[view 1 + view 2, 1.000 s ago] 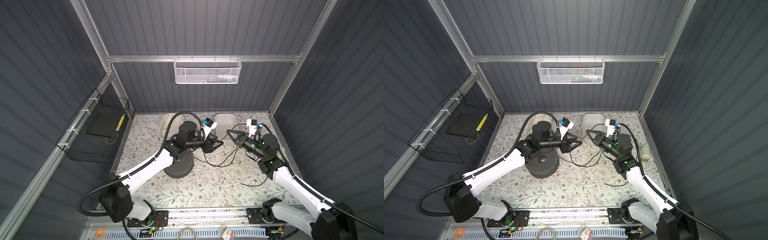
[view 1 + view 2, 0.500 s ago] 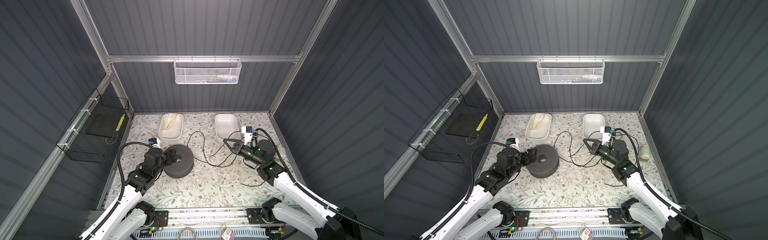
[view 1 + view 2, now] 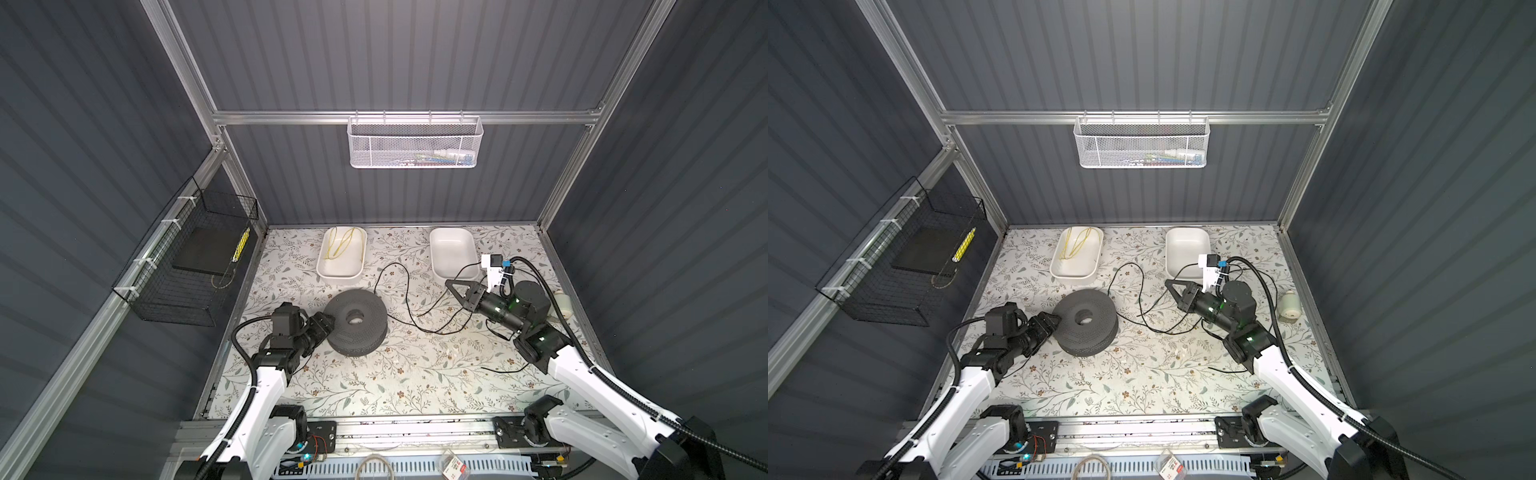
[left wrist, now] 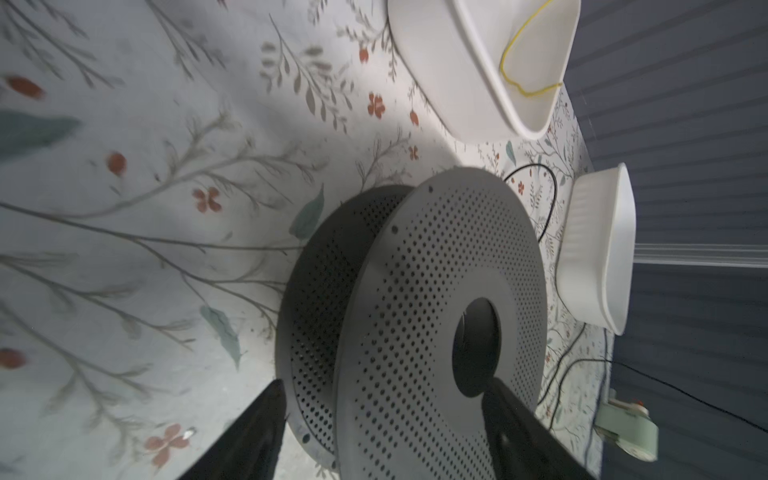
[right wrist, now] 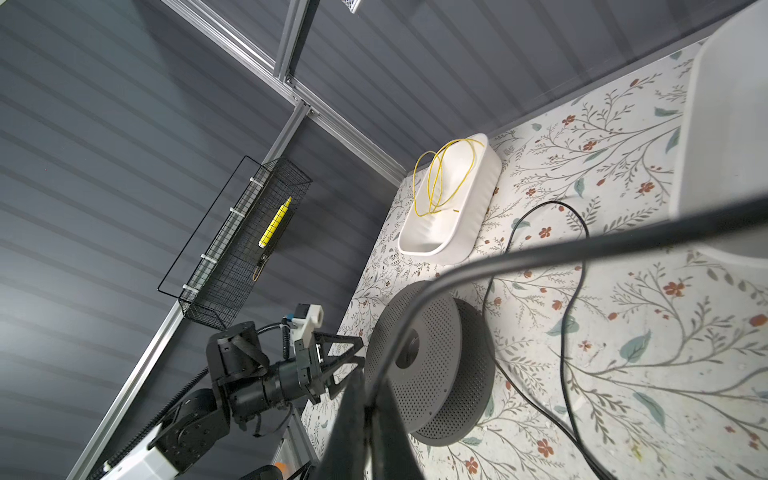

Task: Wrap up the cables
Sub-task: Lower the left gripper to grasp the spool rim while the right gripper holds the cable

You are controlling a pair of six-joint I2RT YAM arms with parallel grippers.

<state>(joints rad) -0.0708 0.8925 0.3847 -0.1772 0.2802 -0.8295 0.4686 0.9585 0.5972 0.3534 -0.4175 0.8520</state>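
Right tool (image 3: 449, 284) is pinching the black cable (image 5: 540, 252); left tool (image 3: 328, 322), jaws wide, is straddling the spool (image 3: 362, 337). Clamping firmly should steady winding.

Yellow cord (image 3: 340, 245) in white tray (image 3: 338, 275); second tray (image 3: 451, 249) alongside; mesh basket (image 3: 415, 145) above.

Both top views look steeply down from the front over the whole floral-patterned tabletop (image 3: 415, 374). The left wrist camera sits close against the perforated grey plastic spool (image 4: 415, 311); the right wrist camera faces that spool (image 5: 440, 374) from farther off, a thin black cable (image 5: 540, 249) close before it.
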